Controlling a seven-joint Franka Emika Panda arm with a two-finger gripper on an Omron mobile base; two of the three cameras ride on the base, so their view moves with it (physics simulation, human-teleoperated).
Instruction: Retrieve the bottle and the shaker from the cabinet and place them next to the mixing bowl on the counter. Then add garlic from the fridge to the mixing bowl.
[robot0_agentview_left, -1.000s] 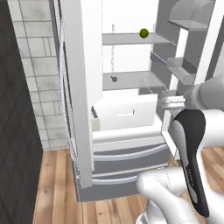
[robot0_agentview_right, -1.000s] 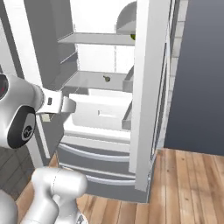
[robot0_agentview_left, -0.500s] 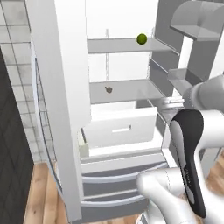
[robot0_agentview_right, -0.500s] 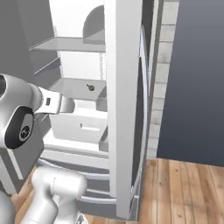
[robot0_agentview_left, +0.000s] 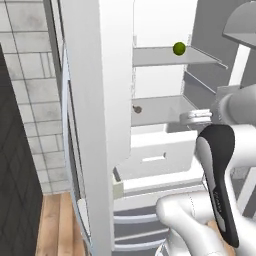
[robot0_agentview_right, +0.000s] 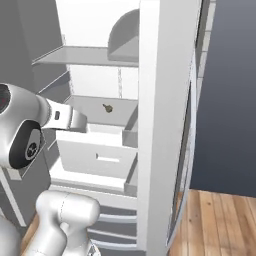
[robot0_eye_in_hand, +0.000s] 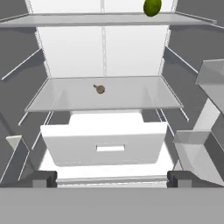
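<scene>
A small brownish garlic bulb (robot0_eye_in_hand: 100, 89) lies on the fridge's middle glass shelf (robot0_eye_in_hand: 131, 94), left of centre; it also shows as the garlic (robot0_agentview_left: 137, 109) and the garlic (robot0_agentview_right: 106, 107) in the base views. My gripper (robot0_eye_in_hand: 112, 179) is open, its fingertips (robot0_eye_in_hand: 41, 178) wide apart with nothing between them. It is held in front of the open fridge above drawer height, well short of the garlic. My hand (robot0_agentview_left: 199, 116) hangs in front of the shelf's middle.
A green round fruit (robot0_eye_in_hand: 152, 6) sits on the top shelf. A white drawer (robot0_eye_in_hand: 105, 142) juts out below the middle shelf. The open fridge doors (robot0_agentview_left: 95, 125) (robot0_agentview_right: 165, 125) flank me closely. Door bins (robot0_eye_in_hand: 197, 148) stand on the right. Tiled wall (robot0_agentview_left: 30, 100) and wood floor (robot0_agentview_right: 220, 220) lie beyond.
The whole picture has shifted: the base has driven closer to the open fridge, whose doors now loom larger. The arm keeps its pose and the gripper stays open.
</scene>
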